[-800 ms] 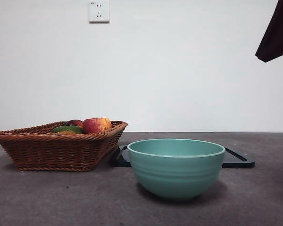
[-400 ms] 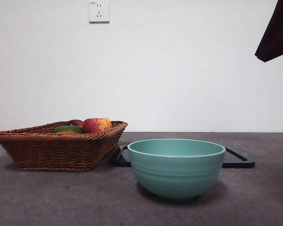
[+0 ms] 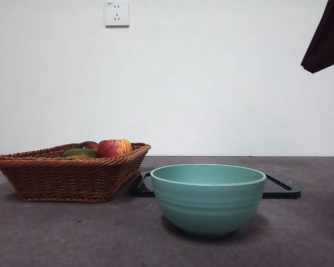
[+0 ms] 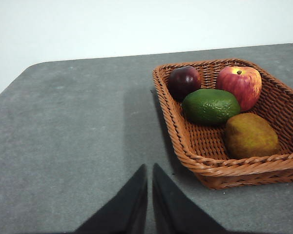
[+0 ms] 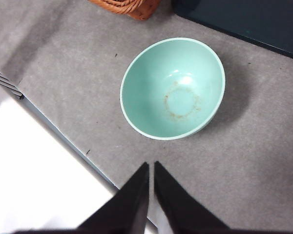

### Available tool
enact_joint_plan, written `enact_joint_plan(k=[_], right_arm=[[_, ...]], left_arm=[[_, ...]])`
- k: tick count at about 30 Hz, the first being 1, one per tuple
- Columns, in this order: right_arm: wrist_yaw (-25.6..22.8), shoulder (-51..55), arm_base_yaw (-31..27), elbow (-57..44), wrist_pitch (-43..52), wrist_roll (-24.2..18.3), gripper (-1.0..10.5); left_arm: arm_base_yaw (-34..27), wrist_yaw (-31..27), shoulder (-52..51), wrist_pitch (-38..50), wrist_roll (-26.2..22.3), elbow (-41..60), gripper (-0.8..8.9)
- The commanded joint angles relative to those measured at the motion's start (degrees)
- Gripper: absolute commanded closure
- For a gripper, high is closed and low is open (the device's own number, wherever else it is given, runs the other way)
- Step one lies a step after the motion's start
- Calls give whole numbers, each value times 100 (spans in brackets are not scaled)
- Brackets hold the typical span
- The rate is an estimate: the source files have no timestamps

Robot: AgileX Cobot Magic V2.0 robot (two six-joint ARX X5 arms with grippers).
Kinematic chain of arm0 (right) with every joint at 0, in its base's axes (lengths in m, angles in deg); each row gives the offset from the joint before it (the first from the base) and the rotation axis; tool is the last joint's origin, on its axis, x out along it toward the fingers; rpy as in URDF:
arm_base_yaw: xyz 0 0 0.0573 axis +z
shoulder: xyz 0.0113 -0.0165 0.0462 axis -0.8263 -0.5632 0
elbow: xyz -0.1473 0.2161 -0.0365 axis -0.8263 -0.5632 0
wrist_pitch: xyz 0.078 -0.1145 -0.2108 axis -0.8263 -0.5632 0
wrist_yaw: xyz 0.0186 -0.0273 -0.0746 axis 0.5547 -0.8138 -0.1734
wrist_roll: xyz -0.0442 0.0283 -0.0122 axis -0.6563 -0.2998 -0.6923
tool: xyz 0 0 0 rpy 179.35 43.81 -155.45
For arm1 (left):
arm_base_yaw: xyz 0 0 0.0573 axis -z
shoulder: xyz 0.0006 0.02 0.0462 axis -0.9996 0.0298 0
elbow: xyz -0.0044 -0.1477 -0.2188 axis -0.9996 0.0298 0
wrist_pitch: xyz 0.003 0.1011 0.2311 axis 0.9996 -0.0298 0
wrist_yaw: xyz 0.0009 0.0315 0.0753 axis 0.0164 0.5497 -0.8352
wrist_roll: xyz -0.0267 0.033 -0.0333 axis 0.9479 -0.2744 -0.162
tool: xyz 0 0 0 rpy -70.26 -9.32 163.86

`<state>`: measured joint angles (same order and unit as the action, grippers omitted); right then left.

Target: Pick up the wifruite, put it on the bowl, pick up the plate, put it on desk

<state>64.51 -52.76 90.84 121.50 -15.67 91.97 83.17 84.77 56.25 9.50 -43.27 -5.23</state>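
Observation:
The wifruite (image 4: 251, 135), oval and brownish-orange, lies in the brown wicker basket (image 4: 205, 163) beside a green fruit (image 4: 211, 106). My left gripper (image 4: 149, 166) hovers shut and empty over the desk (image 4: 68, 136), just outside the basket's corner. The teal bowl (image 3: 207, 197) stands empty on the desk (image 3: 72, 233); in the right wrist view the bowl (image 5: 172, 87) lies below my right gripper (image 5: 151, 165), which is high, shut and empty. The plate, flat, black and rectangular (image 3: 281, 189), rests behind the bowl.
The basket (image 3: 67, 178) at the left also holds a red-and-yellow apple (image 3: 114, 147) and a dark red fruit (image 4: 184, 81). A black arm tip (image 3: 325, 39) shows at the top right corner. The table's edge (image 5: 63, 141) runs near the bowl.

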Motion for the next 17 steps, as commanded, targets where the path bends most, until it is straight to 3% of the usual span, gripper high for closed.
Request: enact_joint_plan(k=[1,6,10,17], right_arm=[[-9,-37,42,85,39,-70,940],[-15,87,76,85,46,-133,940],[-483,345,-61,81,291,-726,940],[-1189,1283,-1298,-175,1305,-1235,940]], left_arm=[[-11,-9,-9,-50,31,118,797],[-11,-9,-9,-50,31,118,797],[-13,-9,-9,-50,31,116,797],[-11,-9,-9,-50,31,116,797]])
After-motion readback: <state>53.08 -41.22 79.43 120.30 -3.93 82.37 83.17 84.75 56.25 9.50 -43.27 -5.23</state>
